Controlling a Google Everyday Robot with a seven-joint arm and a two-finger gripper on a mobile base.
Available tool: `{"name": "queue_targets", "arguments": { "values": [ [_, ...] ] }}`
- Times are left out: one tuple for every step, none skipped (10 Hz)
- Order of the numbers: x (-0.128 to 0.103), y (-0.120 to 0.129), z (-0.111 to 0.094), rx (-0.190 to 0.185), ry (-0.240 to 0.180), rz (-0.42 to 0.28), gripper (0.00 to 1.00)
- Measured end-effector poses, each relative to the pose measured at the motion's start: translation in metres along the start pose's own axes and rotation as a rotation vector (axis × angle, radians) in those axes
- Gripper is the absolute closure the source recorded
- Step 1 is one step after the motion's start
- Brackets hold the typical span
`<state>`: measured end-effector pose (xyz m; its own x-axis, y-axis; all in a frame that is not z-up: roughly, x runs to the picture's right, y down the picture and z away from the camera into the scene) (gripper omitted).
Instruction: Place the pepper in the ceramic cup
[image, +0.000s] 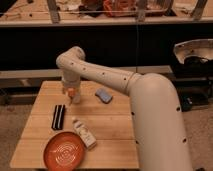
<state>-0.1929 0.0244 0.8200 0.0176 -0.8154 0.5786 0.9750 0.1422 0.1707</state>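
A: Found the tool low over the far left of the wooden surface, pointing down, just left of a blue-grey pad. Could not tell open from closed.

B: And the pepper?

A: Spotted only a small orange shape right at the tool's tip. Possibly the pepper, gripped or merely underneath; impossible to say which.

B: Looked for the ceramic cup?

A: Looked, found none. Saw an orange plate at the near edge, a white bottle lying just beside it, a black slatted block further back. Nothing cup-like anywhere in view.

B: Risks, then?

A: Judged the worst to be a release with no cup below: a drop onto bare wood, then a roll off the edge. Also feared a mistaken drop onto the plate, being the only open dish around. Worried, too, about a sweep of the forearm knocking the pad or the bottle during any swing toward the near side.

B: Anything cut off?

A: Saw nothing of the near right corner of the surface, blocked by the big white arm housing. Could well have hidden a cup there.
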Motion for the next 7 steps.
{"name": "queue_targets", "arguments": {
  "values": [
    [0.0,0.0,0.0,0.003,0.002,0.0,0.25],
    [0.001,-0.001,0.0,0.005,0.003,-0.001,0.22],
    [0.001,-0.002,0.0,0.007,0.004,-0.003,0.2],
    [0.001,-0.002,0.0,0.009,0.005,-0.005,0.25],
    [0.003,-0.002,0.002,0.014,0.004,-0.01,0.27],
    [0.009,0.003,0.007,0.015,0.001,-0.011,0.23],
    [0.013,0.005,0.012,0.015,-0.002,-0.016,0.2]
  ]
}}
